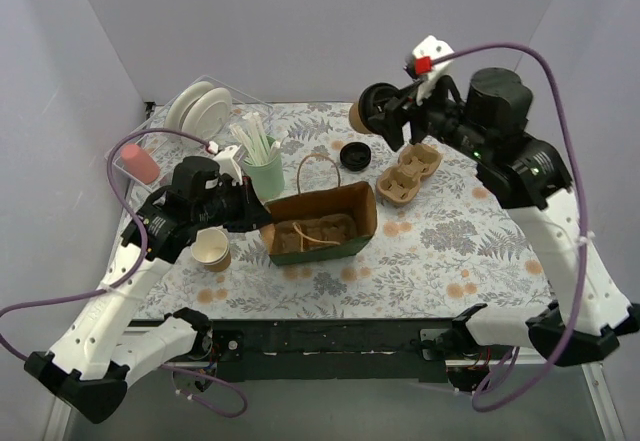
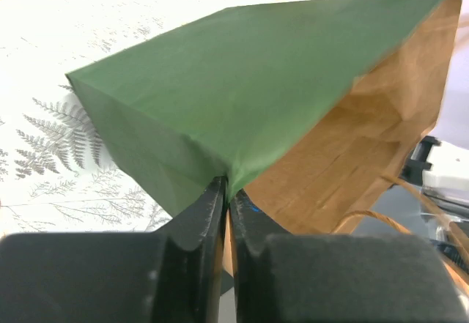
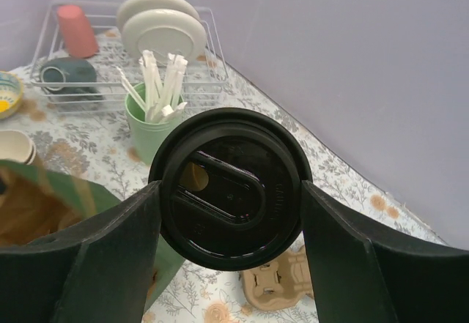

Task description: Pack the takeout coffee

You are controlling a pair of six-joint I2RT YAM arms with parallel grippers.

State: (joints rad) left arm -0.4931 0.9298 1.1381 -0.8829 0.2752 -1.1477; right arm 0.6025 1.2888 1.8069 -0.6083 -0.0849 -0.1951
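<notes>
Right fingers (image 3: pixel 355 261) around takeout coffee (image 3: pixel 231 187), straws (image 3: pixel 163 81) beyond

takeout coffee (image 3: pixel 234 187) | kraft cup, black lid on | tipped sideways | aloft in right claw (image 3: pixel 231 192)

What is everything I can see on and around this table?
takeout coffee: one, kraft brown with black lid, raised above the table's far side
paper bag: one, green outside, brown inside, mid-table
straw cup: one, mint green, behind the bag
loose lid: one, black, right of the straw cup
cup carriers: two, brown pulp, one right of the loose lid, one inside the bag
paper cups: small stack, brown, left of the bag
plates: two, white, far-left rack
pink cup: one, same rack
left gripper: black, pinching the bag's edge
right gripper: black, closed on the takeout coffee
</notes>
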